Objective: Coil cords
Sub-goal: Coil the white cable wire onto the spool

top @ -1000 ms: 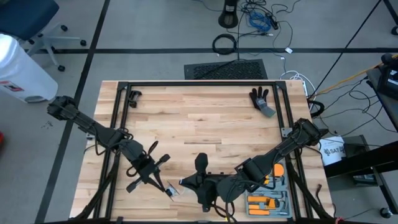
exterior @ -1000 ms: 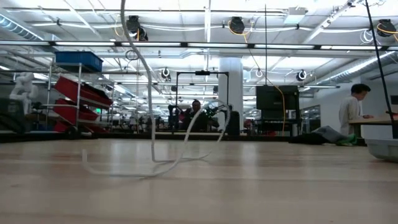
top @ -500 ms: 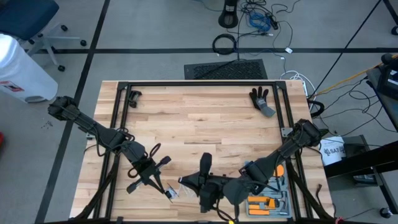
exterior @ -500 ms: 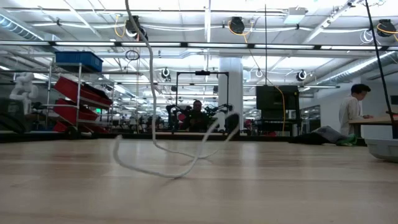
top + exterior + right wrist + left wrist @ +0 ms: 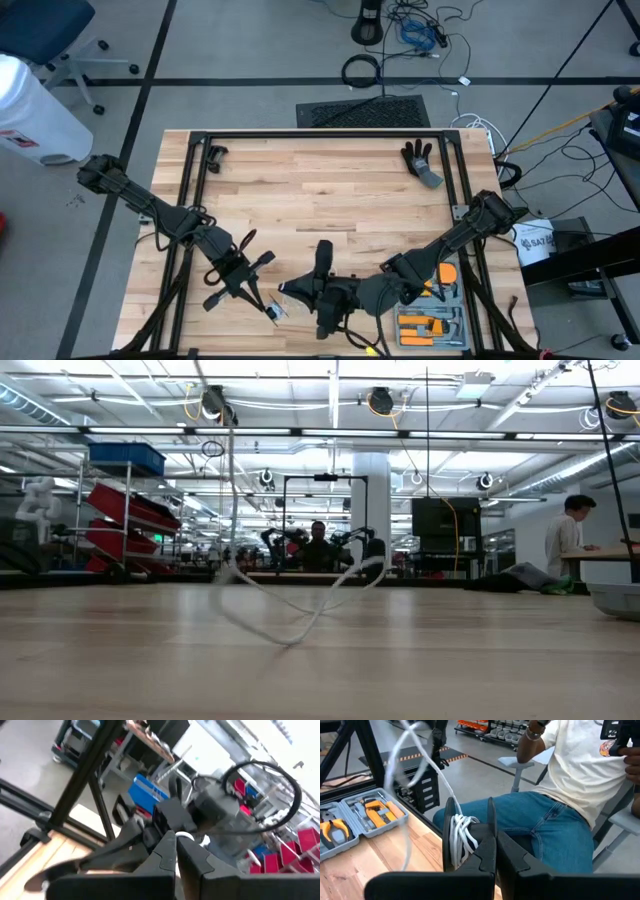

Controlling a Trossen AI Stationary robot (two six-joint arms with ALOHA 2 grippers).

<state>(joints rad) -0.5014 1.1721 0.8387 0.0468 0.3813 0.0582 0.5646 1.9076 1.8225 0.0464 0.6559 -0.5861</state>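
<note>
The thin white cord (image 5: 290,628) hangs from above in the low view, and a slack loop of it rests on the wooden table (image 5: 330,200). Several turns of it are bunched at my left gripper (image 5: 266,306), which is shut near the table's near edge. In the left wrist view these turns (image 5: 461,839) lie beside a thin black upright piece (image 5: 450,832); I cannot tell whether that piece is the reel. My right gripper (image 5: 286,290) is shut close beside the left one, with a bit of white cord (image 5: 185,836) at its fingertips. My left gripper holds the wound part of the cord (image 5: 465,835), several turns side by side against its fingers (image 5: 491,832). The fingers reach nearly level toward the table's near edge. From the bundle one strand (image 5: 432,765) runs up and away, slack. My right gripper has the cord (image 5: 185,836) at the free ends of its shut fingers (image 5: 167,851), coming level from the table's right. The fingers themselves hide how the strand lies between them. The cord below hangs slack down to the table.
A grey tray of orange-handled tools (image 5: 430,318) lies under the right arm at the near right. A black glove (image 5: 420,160) lies at the far right and a small black clip (image 5: 213,154) at the far left. A seated person (image 5: 560,815) is just beyond the near edge.
My right gripper has tipped its wrist and edged toward the left gripper, still shut. The slack loop on the table has been drawn in: in the low view its outer bend has slid along the table toward the hanging strand, and the loop is smaller.
</note>
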